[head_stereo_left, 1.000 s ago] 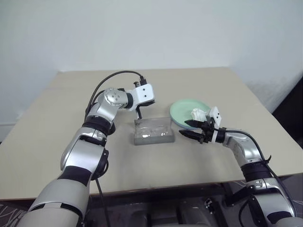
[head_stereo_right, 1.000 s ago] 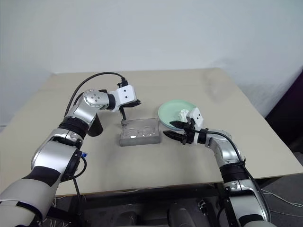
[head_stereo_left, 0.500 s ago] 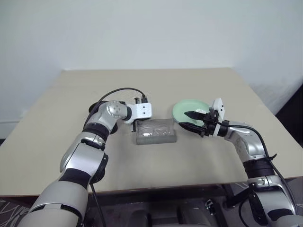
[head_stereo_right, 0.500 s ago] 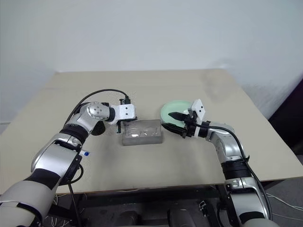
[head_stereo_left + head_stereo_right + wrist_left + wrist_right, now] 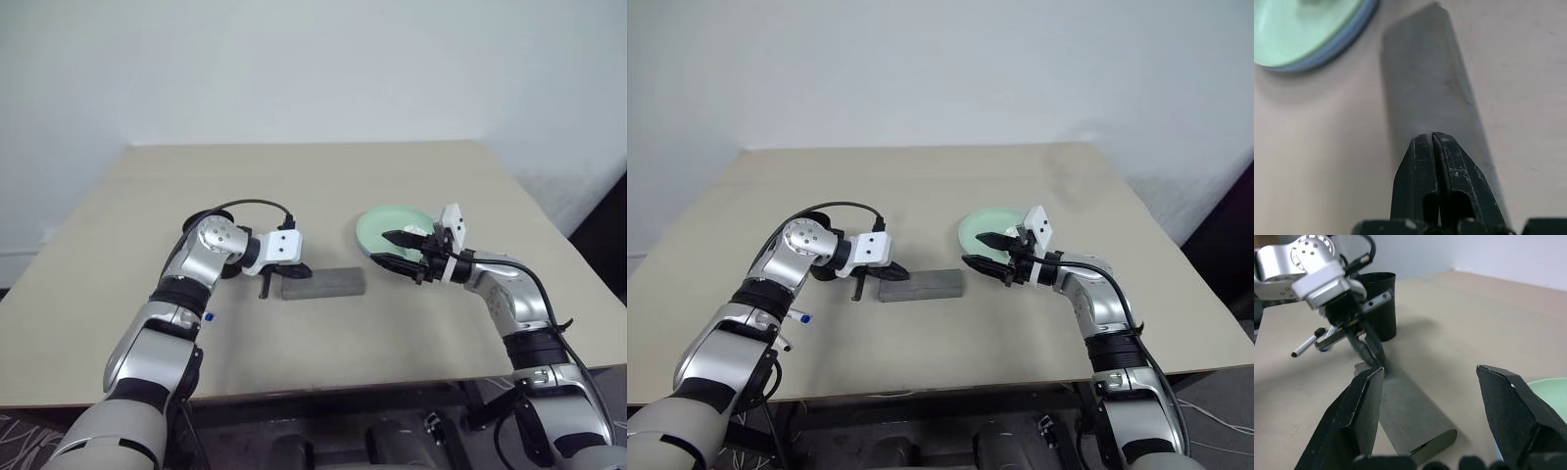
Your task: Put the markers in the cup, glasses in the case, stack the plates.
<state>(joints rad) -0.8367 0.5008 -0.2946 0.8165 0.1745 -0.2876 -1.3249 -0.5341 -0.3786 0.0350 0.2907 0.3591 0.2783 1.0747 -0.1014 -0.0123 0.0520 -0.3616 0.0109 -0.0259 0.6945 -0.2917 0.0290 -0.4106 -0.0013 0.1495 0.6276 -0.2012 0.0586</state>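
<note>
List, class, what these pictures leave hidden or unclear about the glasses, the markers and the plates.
- Glasses: the case is shut, so its inside is hidden in every view.
- Markers: one lies beside the cup; the left gripper covers part of it. Whether the other is in the cup cannot be told.
- Plates: a blue rim shows under the green; the picture's edge cuts them off.

I stand in what looks like a plain test room or lab, not a home. Before me is one bare beige table [image 5: 411, 333] set against a blank white wall [image 5: 313, 69], with nothing hung on it. Cables [image 5: 1205, 409] trail over the floor by the table's right edge. Few things lie on the tabletop, set out sparsely as for a trial.
</note>
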